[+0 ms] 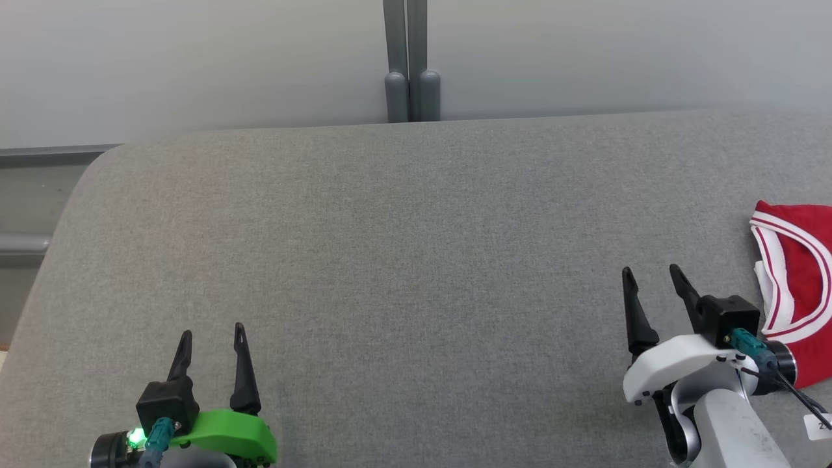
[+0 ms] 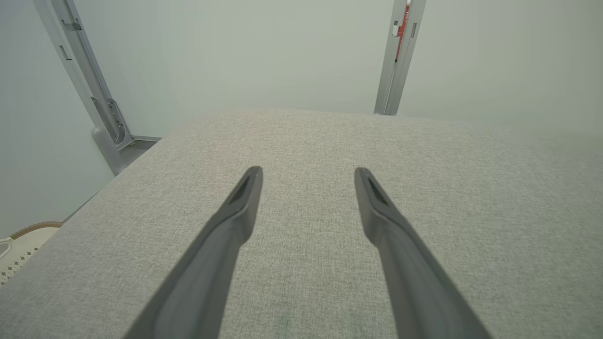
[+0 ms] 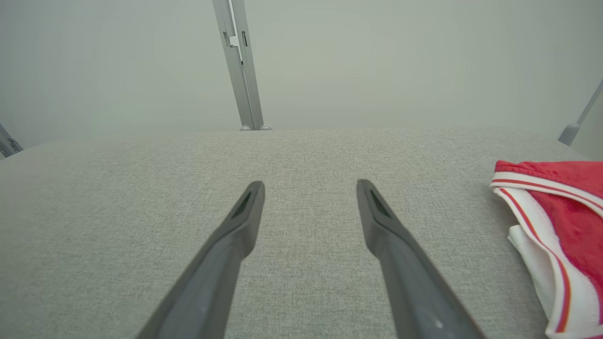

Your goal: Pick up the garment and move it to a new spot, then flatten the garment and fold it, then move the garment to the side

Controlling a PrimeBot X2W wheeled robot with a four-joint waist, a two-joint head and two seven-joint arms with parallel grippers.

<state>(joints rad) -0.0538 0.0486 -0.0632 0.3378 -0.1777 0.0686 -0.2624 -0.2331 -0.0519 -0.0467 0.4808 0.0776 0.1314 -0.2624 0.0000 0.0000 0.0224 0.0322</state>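
Claws both gape wide, empty. Head view: right gripper [image 1: 650, 270] hangs near the garment [image 1: 799, 273], left gripper [image 1: 213, 329] well apart. Left wrist: grey table [image 2: 301, 141] beneath. Right wrist: garment lies rightward, but I'd leave it there and shut both empty claws.

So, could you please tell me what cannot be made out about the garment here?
Garment: head view, cut by the right edge, lower part behind the right gripper's wrist.
Right wrist view: it runs off the right and bottom edges.
White tag, head view's lower right: cut off, print unreadable.
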